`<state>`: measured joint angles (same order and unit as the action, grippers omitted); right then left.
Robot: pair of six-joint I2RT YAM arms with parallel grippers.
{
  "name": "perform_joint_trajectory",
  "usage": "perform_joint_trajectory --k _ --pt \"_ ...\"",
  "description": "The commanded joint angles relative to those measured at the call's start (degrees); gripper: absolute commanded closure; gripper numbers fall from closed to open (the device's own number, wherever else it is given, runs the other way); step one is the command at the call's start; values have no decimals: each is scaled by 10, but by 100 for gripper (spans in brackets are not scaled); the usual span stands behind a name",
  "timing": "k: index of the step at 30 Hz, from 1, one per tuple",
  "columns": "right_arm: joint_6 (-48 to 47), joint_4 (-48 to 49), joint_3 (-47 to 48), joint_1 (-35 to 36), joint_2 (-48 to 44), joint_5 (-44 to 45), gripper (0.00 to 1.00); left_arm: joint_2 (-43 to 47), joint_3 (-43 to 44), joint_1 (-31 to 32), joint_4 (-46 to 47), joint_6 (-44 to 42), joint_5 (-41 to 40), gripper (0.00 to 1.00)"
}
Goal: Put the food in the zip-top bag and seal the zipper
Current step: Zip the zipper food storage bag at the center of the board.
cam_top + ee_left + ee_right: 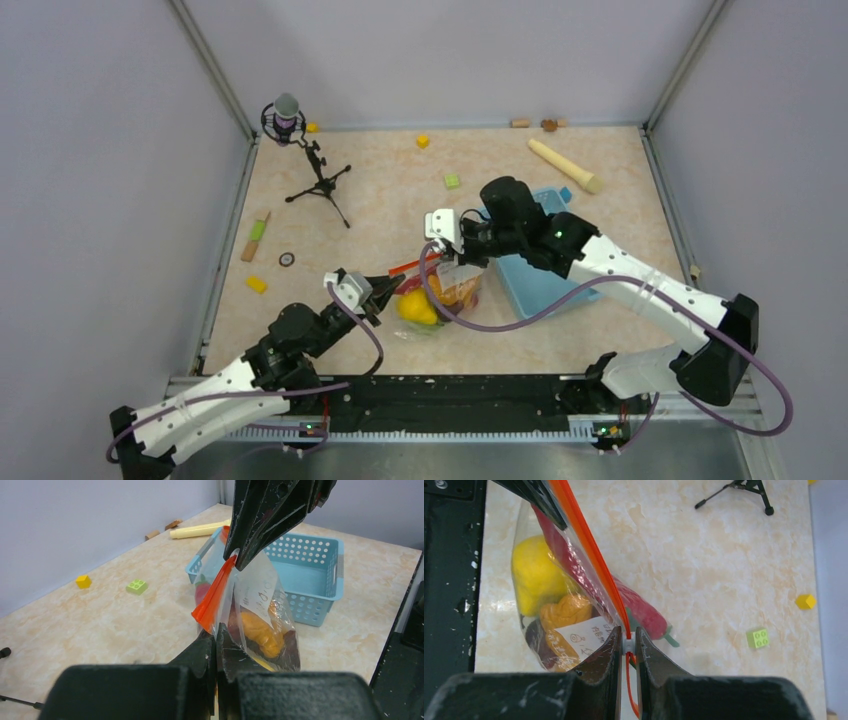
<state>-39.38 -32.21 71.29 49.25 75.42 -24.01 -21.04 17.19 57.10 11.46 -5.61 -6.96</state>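
Clear plastic zip-top bag (447, 297), filled, is stretched between both claws near the table's centre.
The orange-red zipper (589, 550) is held taut. The left gripper (216, 641) is clenched on the bag's near-left corner, just under the strip's end. The right gripper (626, 644) is clamped on the zipper at its white slider tab (627, 643), at the far-right end. A yellow lemon (531, 575), orange piece (566, 610) and red chili (644, 612) are seen through the plastic. A light-blue basket (320, 565) is just to the right.
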Motion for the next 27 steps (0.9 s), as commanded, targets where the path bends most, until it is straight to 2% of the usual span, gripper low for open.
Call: perform_joint_trajectory --k 1,19,27 --pt "12 2 -4 -25 -23 81 100 26 -4 1 72 9 -31 100" --pt "17 4 -21 -29 -49 104 100 64 -25 1 95 22 -85 100" --pt "20 7 -24 -34 -50 112 100 71 -37 1 127 38 -160 100"
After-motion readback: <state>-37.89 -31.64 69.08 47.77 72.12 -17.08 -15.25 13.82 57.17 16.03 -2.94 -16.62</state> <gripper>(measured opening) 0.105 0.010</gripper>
